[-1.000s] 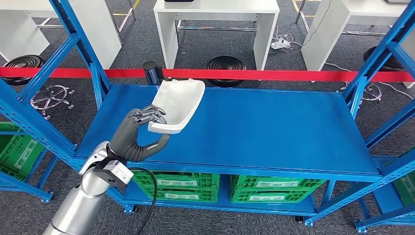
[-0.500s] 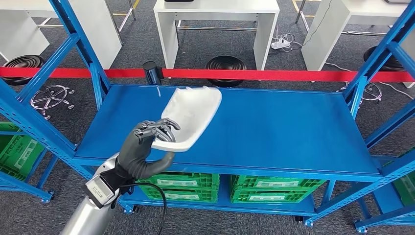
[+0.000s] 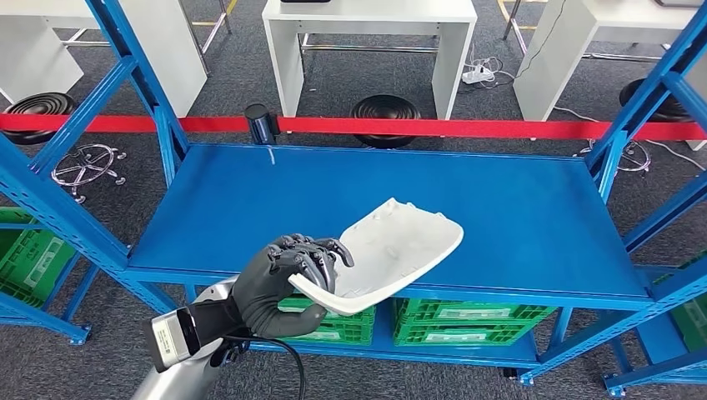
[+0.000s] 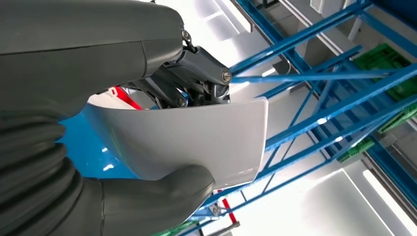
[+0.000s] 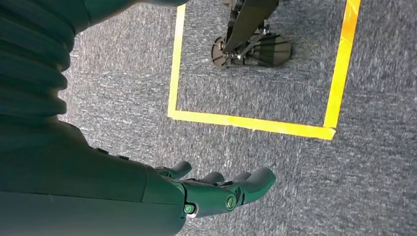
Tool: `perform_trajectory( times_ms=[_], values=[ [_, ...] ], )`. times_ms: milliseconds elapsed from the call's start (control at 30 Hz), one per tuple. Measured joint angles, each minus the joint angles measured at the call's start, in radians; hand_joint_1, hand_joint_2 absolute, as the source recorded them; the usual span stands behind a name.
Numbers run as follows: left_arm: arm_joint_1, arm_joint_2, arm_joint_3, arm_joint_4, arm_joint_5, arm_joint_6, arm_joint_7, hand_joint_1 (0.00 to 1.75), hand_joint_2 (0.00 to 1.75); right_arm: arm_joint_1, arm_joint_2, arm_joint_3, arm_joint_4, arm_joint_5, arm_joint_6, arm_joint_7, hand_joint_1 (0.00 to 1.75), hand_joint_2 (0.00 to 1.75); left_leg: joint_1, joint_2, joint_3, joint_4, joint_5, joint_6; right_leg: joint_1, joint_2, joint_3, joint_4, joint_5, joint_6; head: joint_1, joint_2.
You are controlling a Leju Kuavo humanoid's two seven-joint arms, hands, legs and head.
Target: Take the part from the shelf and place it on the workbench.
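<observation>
White plastic, the part (image 3: 392, 254) sits pinched in my left hand (image 3: 283, 283), thumb under and fingers over its rim, held above the front edge of the blue shelf (image 3: 517, 208). I should keep it level while carrying. My right hand (image 5: 216, 189) hangs empty, fingers apart. No readable writing.

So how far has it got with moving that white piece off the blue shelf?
Done: the white part is off the blue shelf, lifted clear at its front edge. In hand: the left hand grips the part by one end, fingers over the rim and thumb beneath. The right hand hangs open over grey floor, holding nothing. Left: carrying the part to the workbench and setting it down.
</observation>
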Motion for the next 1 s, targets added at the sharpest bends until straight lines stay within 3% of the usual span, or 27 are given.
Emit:
perform_trajectory(
  times_ms=[100, 200, 233, 267, 300, 333, 400, 433, 567, 633, 700, 767, 800, 833, 900, 933, 1000],
  values=[
    [0.008, -0.007, 0.0, -0.01, -0.007, 0.017, -0.001, 1.75, 1.75, -0.001, -0.003, -0.001, -0.001, 0.002, -0.014, 0.002, 0.0, 1.75, 0.009, 0.003, 0.014, -0.023, 0.011, 0.013, 0.002, -0.003, -0.009, 0.028, -0.019, 0.006, 0.002, 0.0],
    [0.024, -0.01, 0.0, -0.018, -0.016, 0.026, -0.002, 1.75, 1.75, 0.001, -0.004, -0.003, -0.001, 0.003, -0.026, 0.008, 0.0, 1.75, 0.012, 0.007, 0.019, -0.029, 0.013, 0.021, 0.004, -0.004, -0.097, 0.199, -0.099, 0.005, 0.01, 0.0],
    [0.029, -0.01, 0.0, -0.018, -0.017, 0.027, -0.002, 1.75, 1.75, 0.003, -0.005, -0.004, -0.001, 0.003, -0.03, 0.009, 0.0, 1.75, 0.011, 0.008, 0.019, -0.029, 0.011, 0.02, 0.004, -0.005, -0.125, 0.247, -0.112, 0.006, 0.012, 0.0],
    [0.033, -0.01, 0.0, -0.018, -0.018, 0.026, -0.002, 1.75, 1.75, 0.004, -0.005, -0.005, -0.001, 0.003, -0.035, 0.01, 0.0, 1.75, 0.012, 0.007, 0.019, -0.027, 0.009, 0.019, 0.003, -0.005, -0.138, 0.264, -0.106, 0.007, 0.012, 0.0],
    [0.036, -0.01, 0.0, -0.019, -0.017, 0.023, -0.002, 1.75, 1.75, 0.004, -0.006, -0.006, -0.001, 0.002, -0.041, 0.011, 0.0, 1.75, 0.014, 0.007, 0.019, -0.024, 0.006, 0.015, 0.002, -0.005, -0.132, 0.241, -0.082, 0.009, 0.013, 0.0],
    [0.037, -0.01, 0.0, -0.019, -0.015, 0.019, -0.002, 1.75, 1.75, 0.004, -0.006, -0.006, -0.001, 0.002, -0.049, 0.011, 0.0, 1.75, 0.016, 0.006, 0.02, -0.019, 0.001, 0.01, 0.0, -0.006, -0.108, 0.185, -0.046, 0.01, 0.013, 0.0],
    [0.037, -0.011, 0.0, -0.021, -0.018, 0.012, -0.003, 1.75, 1.75, 0.003, -0.008, -0.007, -0.001, 0.0, -0.069, 0.015, 0.0, 1.75, 0.017, 0.005, 0.018, -0.005, -0.011, -0.005, -0.001, -0.007, -0.055, 0.071, 0.001, 0.006, 0.016, 0.0],
    [0.037, -0.012, 0.0, -0.022, -0.022, 0.01, -0.003, 1.75, 1.75, 0.002, -0.008, -0.008, -0.001, -0.002, -0.079, 0.017, 0.0, 1.75, 0.015, 0.005, 0.017, 0.001, -0.016, -0.012, 0.001, -0.007, -0.041, 0.04, 0.008, 0.0, 0.016, 0.0],
    [0.036, -0.014, 0.0, -0.024, -0.039, 0.02, -0.003, 1.75, 1.75, 0.003, -0.012, -0.014, -0.001, -0.005, -0.106, 0.022, 0.0, 1.75, 0.015, 0.004, 0.018, 0.004, -0.025, -0.035, 0.004, -0.003, -0.038, 0.031, 0.003, -0.032, 0.009, 0.0],
    [0.036, -0.012, 0.0, -0.022, -0.041, 0.031, -0.003, 1.75, 1.75, 0.0, -0.017, -0.021, -0.001, -0.016, -0.103, 0.028, 0.0, 1.75, 0.018, 0.005, -0.01, 0.067, -0.062, -0.044, 0.003, -0.004, -0.034, 0.028, 0.003, -0.044, 0.004, 0.0],
    [0.036, -0.009, 0.0, -0.017, -0.04, 0.039, -0.003, 1.75, 1.75, -0.004, -0.021, -0.031, -0.001, -0.029, -0.095, 0.035, 0.0, 1.75, 0.018, 0.005, -0.075, 0.198, -0.121, -0.047, 0.006, -0.005, -0.032, 0.028, 0.001, -0.05, -0.003, 0.0],
    [0.037, -0.004, 0.0, -0.011, -0.036, 0.042, -0.003, 1.75, 1.75, -0.008, -0.025, -0.04, -0.001, -0.041, -0.087, 0.035, 0.0, 1.75, 0.018, 0.005, -0.125, 0.284, -0.142, -0.045, 0.009, -0.005, -0.031, 0.029, 0.001, -0.052, -0.007, 0.0],
    [0.038, -0.001, 0.0, -0.009, -0.033, 0.043, -0.003, 1.75, 1.75, -0.009, -0.026, -0.045, -0.001, -0.048, -0.083, 0.032, 0.0, 1.75, 0.017, 0.005, -0.123, 0.274, -0.124, -0.042, 0.011, -0.004, -0.03, 0.029, 0.002, -0.053, -0.009, 0.0],
    [0.037, 0.001, 0.0, -0.008, -0.029, 0.043, -0.003, 1.75, 1.75, -0.012, -0.026, -0.05, -0.001, -0.055, -0.081, 0.027, 0.0, 1.75, 0.017, 0.005, -0.103, 0.226, -0.09, -0.036, 0.012, -0.003, -0.028, 0.029, 0.002, -0.052, -0.01, 0.0],
    [0.032, 0.002, 0.0, -0.007, -0.022, 0.042, -0.003, 1.75, 1.75, -0.017, -0.026, -0.06, -0.001, -0.068, -0.075, 0.01, 0.0, 1.75, 0.011, 0.004, -0.041, 0.088, -0.022, -0.023, 0.015, -0.001, -0.026, 0.03, 0.001, -0.05, -0.013, 0.0],
    [0.03, 0.002, 0.0, -0.007, -0.019, 0.042, -0.003, 1.75, 1.75, -0.02, -0.026, -0.064, -0.001, -0.072, -0.07, 0.002, 0.0, 1.75, 0.008, 0.004, -0.02, 0.04, -0.004, -0.019, 0.017, 0.0, -0.027, 0.03, 0.002, -0.046, -0.014, 0.0],
    [0.026, 0.002, 0.001, -0.007, -0.019, 0.044, -0.003, 1.75, 1.75, -0.024, -0.027, -0.07, -0.001, -0.072, -0.056, -0.005, 0.0, 1.75, 0.003, 0.003, -0.01, 0.013, 0.004, -0.014, 0.018, 0.0, -0.028, 0.027, 0.006, -0.033, -0.015, 0.0]
  ],
)
